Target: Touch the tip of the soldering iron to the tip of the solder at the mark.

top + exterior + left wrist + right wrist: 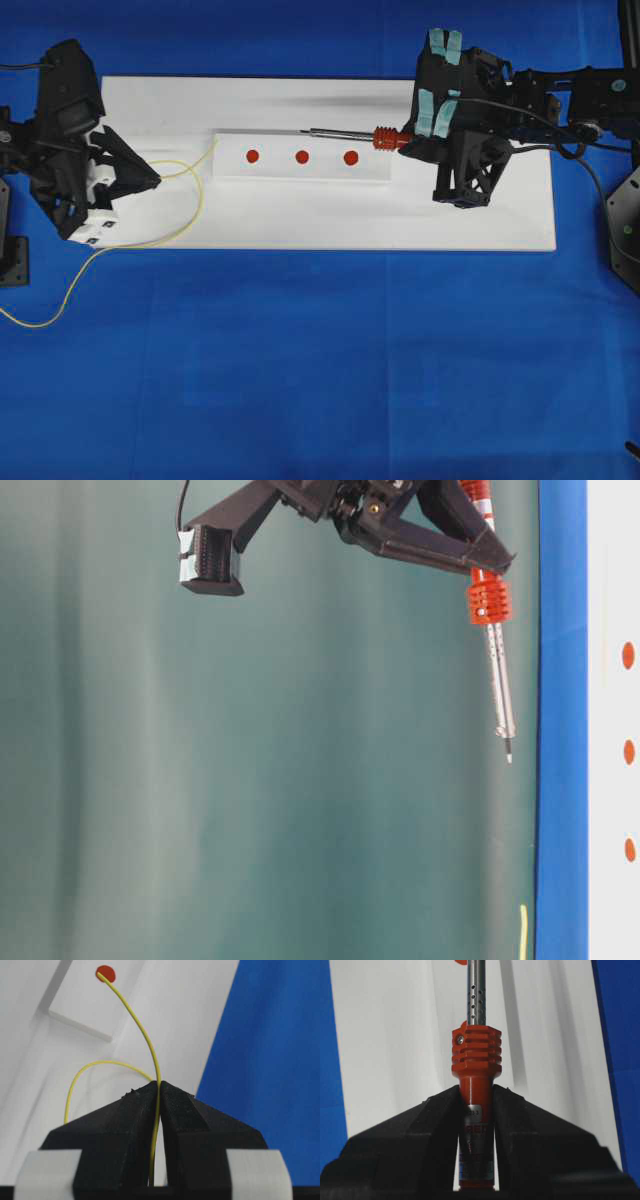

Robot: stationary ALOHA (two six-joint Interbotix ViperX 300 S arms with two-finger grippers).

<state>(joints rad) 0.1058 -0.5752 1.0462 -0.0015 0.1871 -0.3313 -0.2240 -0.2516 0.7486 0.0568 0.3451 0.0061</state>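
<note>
Above the far edge of the raised white block (pixel 300 157), the soldering iron (pixel 352 135) lies level, its silver shaft pointing toward the left arm and its tip clear of the surface. The right gripper (pixel 412 142) has its fingers clamped on the red-orange handle, just behind the ribbed collar. Three red marks (pixel 302 156) sit in a row on the block; the iron's tip stands near the middle one, but apart from the solder (pixel 190 170). The solder, a thin yellow wire, is pinched between the closed fingers of the left gripper (pixel 155 181). Its free end curves up to the block's left end. In the left wrist view, that end meets the nearest red mark (pixel 105 973). The remaining wire loops across the white board (pixel 300 215) onto the blue table cover (pixel 320 360).
</note>
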